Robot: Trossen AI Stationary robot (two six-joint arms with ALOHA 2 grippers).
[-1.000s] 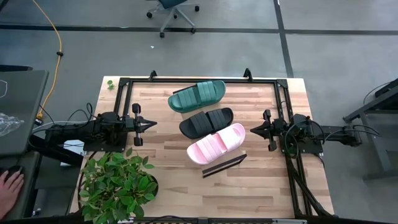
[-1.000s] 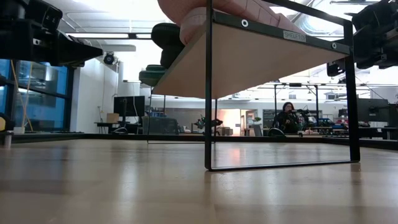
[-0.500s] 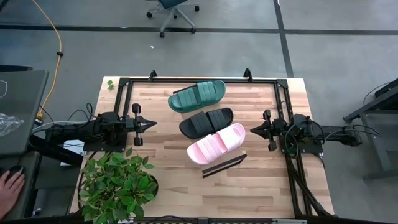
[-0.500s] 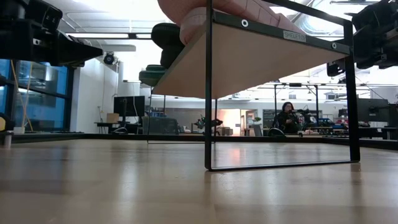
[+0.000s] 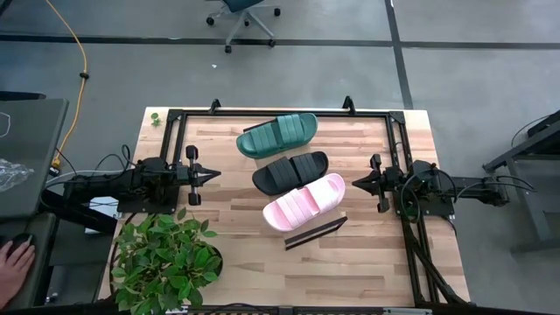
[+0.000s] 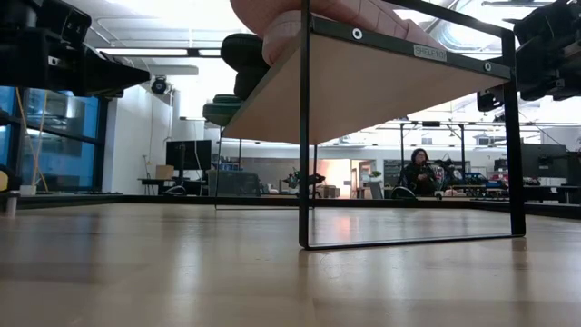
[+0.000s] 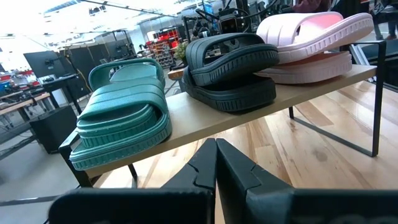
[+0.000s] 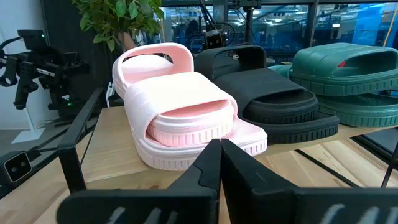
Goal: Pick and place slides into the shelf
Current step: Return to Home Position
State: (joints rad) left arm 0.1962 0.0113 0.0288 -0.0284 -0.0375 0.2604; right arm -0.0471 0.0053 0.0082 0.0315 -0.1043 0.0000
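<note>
Item 1, shelf (image 5: 317, 231): light-wood board on thin black metal end rails, standing mid-table and running aslant from far left to near right. The low view shows its pale underside (image 6: 363, 82) and a small label on the black rail (image 6: 430, 52), its lettering too small to read.

Item 2, slides, each colour stacked as a pair on the board, side by side:
- green slides (image 5: 277, 135), at the far-left end
- black slides (image 5: 290, 171), in the middle, touching the pink
- pink slides (image 5: 304, 202), at the near-right end

No brand marks can be read on any strap or sole.

Item 3, left gripper (image 5: 214, 174): at the left side of the table (image 5: 350, 262), pointing toward the shelf and well apart from it. Jaws pressed fully together in the left wrist view (image 7: 216, 144), nothing between them.

Item 4, right gripper (image 5: 354, 182): at the right side of the table, near the pink slides but not touching them. Jaws likewise pressed together in the right wrist view (image 8: 220, 143), holding nothing.

Item 5, sundries: leafy potted plant (image 5: 166, 258) at the table's near-left corner; a person's hand (image 5: 13, 258) on the desk beyond the left edge
</note>
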